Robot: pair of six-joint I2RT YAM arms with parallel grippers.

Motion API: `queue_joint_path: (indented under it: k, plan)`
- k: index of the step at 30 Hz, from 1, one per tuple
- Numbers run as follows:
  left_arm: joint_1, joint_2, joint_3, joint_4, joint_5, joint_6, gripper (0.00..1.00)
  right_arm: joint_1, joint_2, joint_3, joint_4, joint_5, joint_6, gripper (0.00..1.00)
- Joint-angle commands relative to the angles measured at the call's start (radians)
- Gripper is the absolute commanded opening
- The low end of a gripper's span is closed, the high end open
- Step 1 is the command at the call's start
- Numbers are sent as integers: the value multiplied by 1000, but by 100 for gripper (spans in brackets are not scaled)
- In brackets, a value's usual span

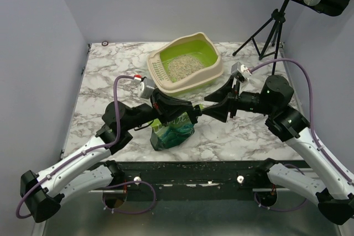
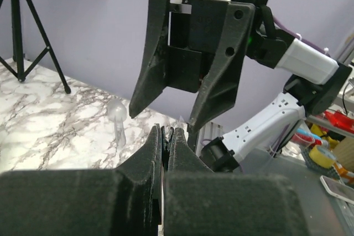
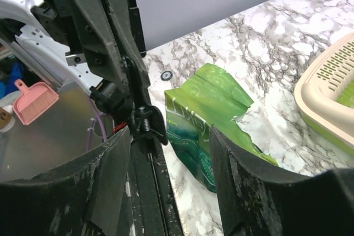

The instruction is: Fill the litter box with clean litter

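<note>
So the litter box [image 1: 185,64] is sitting at the far middle of the marble table [image 1: 97,89], slotted end to the left, with a patch of litter [image 1: 185,68] lying on its lime-green floor. Both grippers are hanging on the near side of it, close by but not touching the tray.

The left gripper [image 2: 166,132] is holding its fingers pressed tight together, tips aimed at the other arm. In the overhead view it's hovering right over the top of the green printed bag [image 1: 172,131], which is standing on the table in front of the tray. (Whether a sliver of bag is caught between those fingers is hard to say from these angles.)

The right gripper [image 3: 170,134] is facing it with fingers spread wide, gripping nothing. The two sets of fingertips are nearly meeting above the bag, whose top edge is looking torn open.

From the right wrist, the tray's beige rim is showing off to the right, beyond the bag and apart from the spread fingers. A clear scoop [image 2: 117,120] is lying on the marble past the left fingers.
</note>
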Motion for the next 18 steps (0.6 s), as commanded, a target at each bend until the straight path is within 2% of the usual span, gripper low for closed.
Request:
queue_joint_path:
  k: [1, 5, 8, 12, 18]
  plan:
    - [1, -42, 21, -28, 101, 46, 0, 8, -12, 28, -59, 8, -58, 67]
    - [1, -44, 32, -34, 137, 39, 0, 8, 5, 28, -48, -69, -67, 67]
    - [1, -39, 33, -40, 144, 40, 0, 8, 6, 5, 25, -196, -33, 67]
    - [3, -35, 35, -37, 145, 37, 0, 11, 8, -15, 97, -282, 5, 67]
    - [1, -27, 33, -16, 150, 31, 0, 20, 36, -24, 108, -294, 13, 68]
